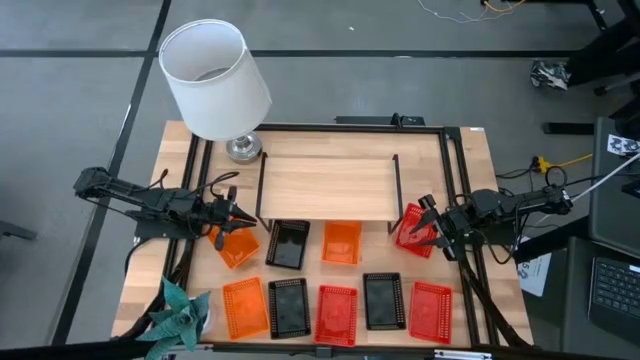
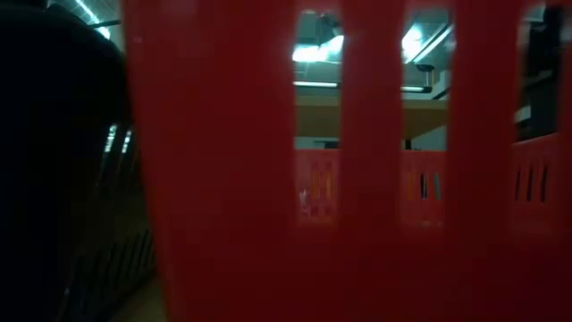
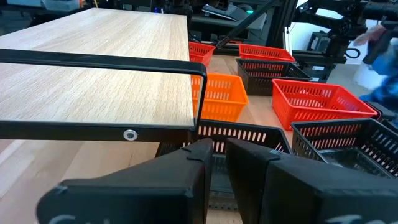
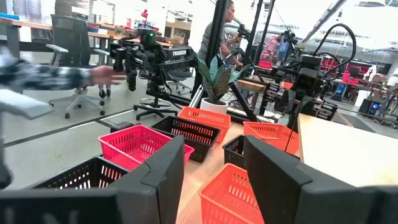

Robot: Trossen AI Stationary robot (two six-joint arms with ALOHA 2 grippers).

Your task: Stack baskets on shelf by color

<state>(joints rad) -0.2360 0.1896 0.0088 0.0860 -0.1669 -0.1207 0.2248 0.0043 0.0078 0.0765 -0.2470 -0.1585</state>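
Note:
Nine baskets lie on the tabletop in front of the shelf (image 1: 325, 185), whose plank (image 3: 93, 68) is bare. My left gripper (image 1: 240, 214) hovers just past the far corner of a skewed orange basket (image 1: 237, 246), fingers nearly together (image 3: 219, 149), pointing at a black basket (image 3: 242, 134). My right gripper (image 1: 427, 224) is open over a skewed red basket (image 1: 412, 232). A red basket wall (image 2: 223, 179) fills the low view. My right gripper reaches level from the table's right side, with its open fingers over the red basket's middle. The fingers themselves hide the basket's walls there, so I cannot tell whether they touch it. The basket rests on the table.
A white-shaded lamp (image 1: 213, 80) stands at the shelf's far left corner. A teal plant (image 1: 180, 315) sits at the near left corner. The near row holds an orange basket (image 1: 245, 305), black ones (image 1: 289, 306) and red ones (image 1: 336, 314). A person's blurred sleeve (image 4: 37, 81) shows beyond the table.

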